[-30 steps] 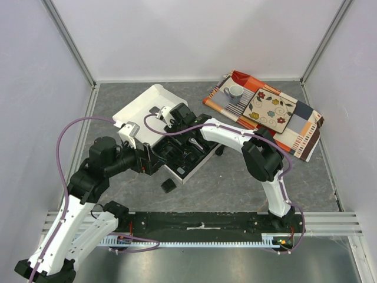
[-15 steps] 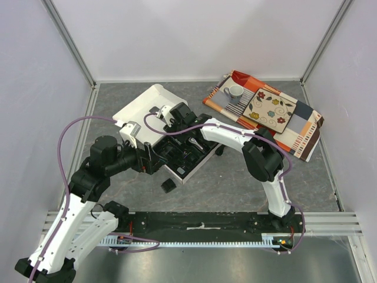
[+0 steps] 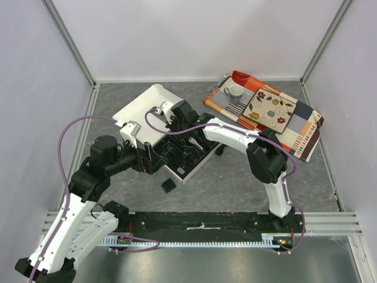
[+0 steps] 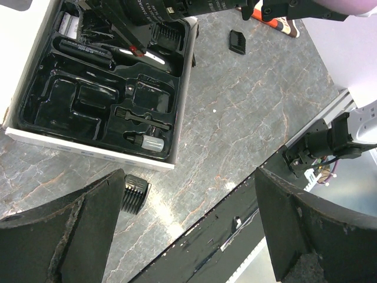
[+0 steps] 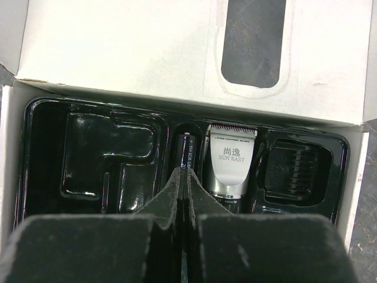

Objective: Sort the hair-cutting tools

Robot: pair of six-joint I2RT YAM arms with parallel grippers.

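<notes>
**Top external:** the right gripper (image 3: 178, 121) hovers over the black moulded plastic tray (image 3: 178, 157).
**Left wrist:** the left gripper (image 4: 188, 177) is spread wide. A small black ribbed comb attachment (image 4: 135, 193) lies just outside the tray.
**Right wrist:** the fingers are pressed together. The black-and-silver electric clipper (image 5: 230, 168) sits in the tray.
The next step is probably collecting the loose comb.

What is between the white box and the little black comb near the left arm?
Only a narrow strip of bare grey table lies between the comb and the white wall of the box. The left wrist view shows it best.
</notes>
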